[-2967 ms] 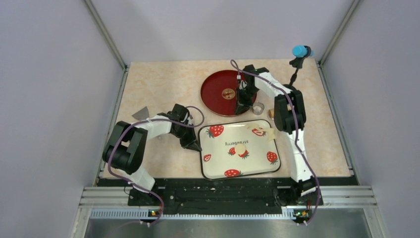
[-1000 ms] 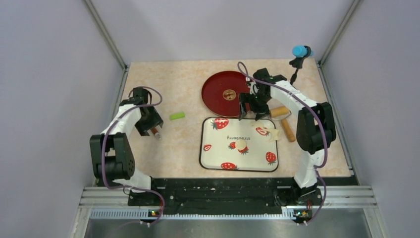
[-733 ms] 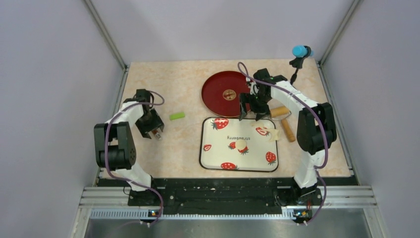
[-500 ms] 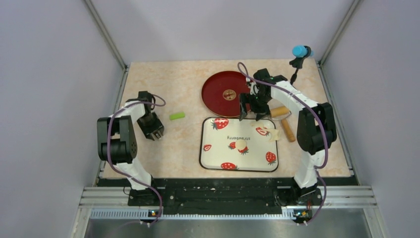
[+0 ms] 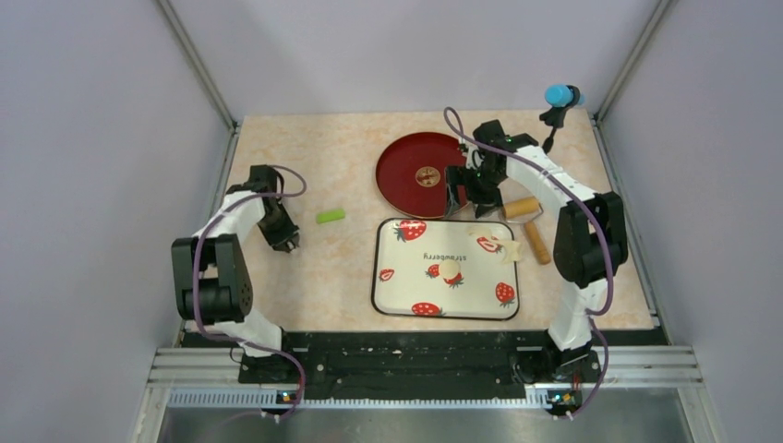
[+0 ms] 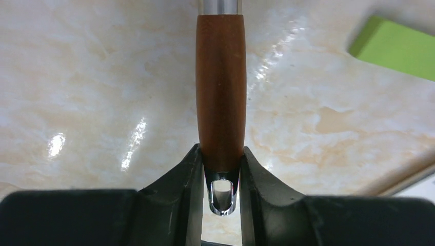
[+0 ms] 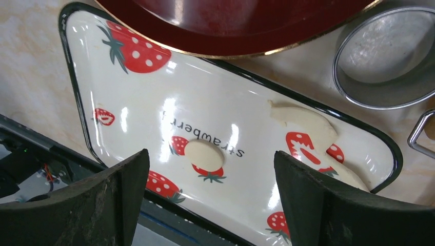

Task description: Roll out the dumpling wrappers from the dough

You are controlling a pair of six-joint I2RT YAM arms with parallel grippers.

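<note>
One round pale dumpling wrapper (image 5: 450,269) (image 7: 204,155) lies in the middle of the strawberry tray (image 5: 392,293) (image 7: 154,92). Torn scraps of dough (image 5: 499,245) (image 7: 303,120) lie at the tray's far right corner. My right gripper (image 5: 466,198) (image 7: 209,159) hangs open above the tray's far edge, holding nothing. My left gripper (image 5: 284,242) (image 6: 221,171) is at the table's left, with both jaws pressed against a brown wooden tool handle (image 6: 220,87) that ends in a metal loop. The rest of that tool is out of view.
A tan wooden roller (image 5: 528,220) lies right of the tray. The red plate (image 5: 415,171) (image 7: 231,25) sits behind the tray, and a metal ring (image 7: 390,61) stands between them at the right. A green piece (image 5: 330,216) (image 6: 400,46) lies near the left gripper.
The left jaws have come together onto the wooden handle and the left arm has shifted slightly. The right gripper has tilted a little toward the back, still open.
</note>
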